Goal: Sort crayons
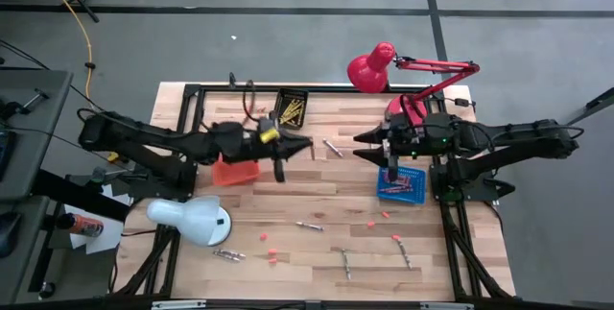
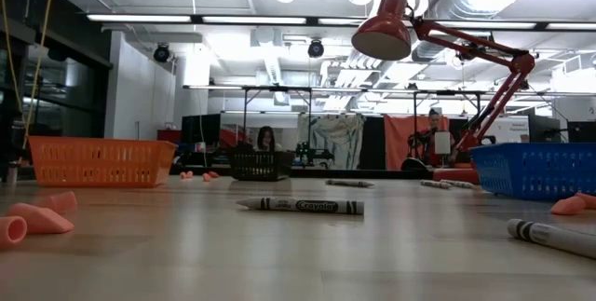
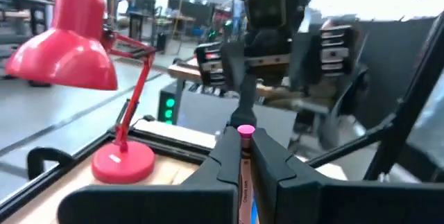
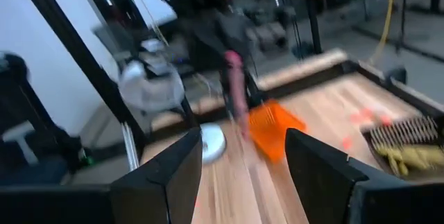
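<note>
Both arms are matte black, built of slim tubular links joined by bulkier joint housings. The left gripper (image 3: 244, 165) has two broad, flat, wedge-shaped black fingers. The right gripper (image 4: 239, 172) has matching angular black fingers, with green indicator lights showing at its wrist.

Crayons — one held, the rest scattered or binned

A pink crayon (image 3: 245, 156) stands clamped between the left pincer's (image 3: 244, 165) fingers; a grey one (image 2: 300, 206) lies flat mid-bench, others near the front edge (image 1: 401, 250) — yellow ones (image 1: 291, 109) fill the dark tray.
</note>
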You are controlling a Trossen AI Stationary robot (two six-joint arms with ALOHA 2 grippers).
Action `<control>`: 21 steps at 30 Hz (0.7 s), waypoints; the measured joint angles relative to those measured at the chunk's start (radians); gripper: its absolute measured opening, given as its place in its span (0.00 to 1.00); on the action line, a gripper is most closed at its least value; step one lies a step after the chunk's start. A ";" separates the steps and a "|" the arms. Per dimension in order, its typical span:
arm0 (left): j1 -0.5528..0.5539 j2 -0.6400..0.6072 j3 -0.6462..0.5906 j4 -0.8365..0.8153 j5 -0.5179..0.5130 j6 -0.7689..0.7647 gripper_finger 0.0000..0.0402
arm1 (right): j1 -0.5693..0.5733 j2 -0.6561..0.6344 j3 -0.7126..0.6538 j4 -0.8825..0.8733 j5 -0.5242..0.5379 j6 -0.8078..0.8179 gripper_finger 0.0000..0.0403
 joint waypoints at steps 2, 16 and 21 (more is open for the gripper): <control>0.038 -0.036 -0.062 0.047 0.072 -0.028 0.00 | 0.000 0.036 0.001 0.091 0.001 -0.031 0.49; 0.119 -0.063 -0.123 0.055 0.228 0.004 0.00 | -0.004 0.212 0.000 0.226 0.187 -0.140 0.49; 0.150 -0.063 -0.123 0.059 0.261 0.000 0.00 | -0.010 0.207 0.000 0.223 0.187 -0.137 0.49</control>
